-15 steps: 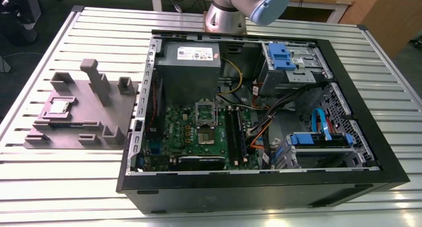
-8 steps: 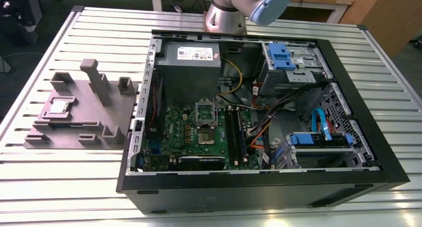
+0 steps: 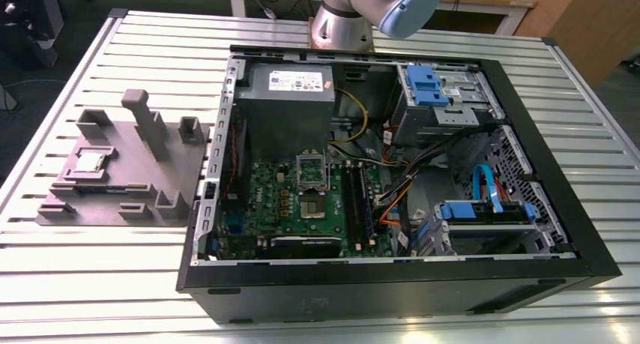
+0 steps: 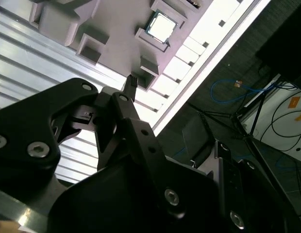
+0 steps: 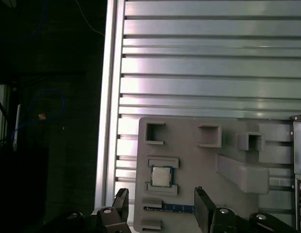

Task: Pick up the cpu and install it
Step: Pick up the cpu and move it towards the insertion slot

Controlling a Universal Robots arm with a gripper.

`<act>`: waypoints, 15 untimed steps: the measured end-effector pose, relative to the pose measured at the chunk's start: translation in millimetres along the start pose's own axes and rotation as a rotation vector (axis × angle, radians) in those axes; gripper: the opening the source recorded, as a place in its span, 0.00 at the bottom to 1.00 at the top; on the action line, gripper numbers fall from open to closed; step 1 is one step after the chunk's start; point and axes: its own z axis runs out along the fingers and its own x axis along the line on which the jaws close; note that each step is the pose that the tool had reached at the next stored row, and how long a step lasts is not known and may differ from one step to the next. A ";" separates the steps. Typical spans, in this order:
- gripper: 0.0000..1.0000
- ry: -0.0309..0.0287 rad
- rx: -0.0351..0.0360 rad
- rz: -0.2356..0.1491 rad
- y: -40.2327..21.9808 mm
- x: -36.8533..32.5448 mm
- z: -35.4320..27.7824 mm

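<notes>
"Exterior view first: where is the cpu (image 3: 90,161)?"

"It lies on the grey plate (image 3: 120,185), in a square seat towards the exterior view's left. That is well apart from the open computer case (image 3: 400,288). Both rest on the slatted table (image 3: 100,284). Inside the case, the socket (image 3: 312,174) on the green board has a dark centre. Part of the arm (image 3: 370,14) rises behind the case."

"Second wrist view?"

"The cpu (image 4: 161,27) lies flat in its seat on the plate (image 4: 116,24), silvery top up. One black finger (image 4: 132,82) points toward the plate, and its tip is clear of the chip."

"First wrist view, then: how is the gripper (image 5: 160,191) set?"

"Its two fingers stand wide apart and grip nothing. The cpu (image 5: 161,176) sits between two low brackets on the plate (image 5: 199,160), in line with the gap between the fingers. Neither finger touches it."
</notes>
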 end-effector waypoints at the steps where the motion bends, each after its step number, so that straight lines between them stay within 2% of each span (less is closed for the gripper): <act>1: 0.65 0.0001 0.0000 0.000 0.0 0.0 0.0; 8: 0.65 -0.0001 0.0001 0.000 0.0 -0.1 0.7; 15: 0.65 0.0000 0.0001 0.000 -0.8 -0.5 7.9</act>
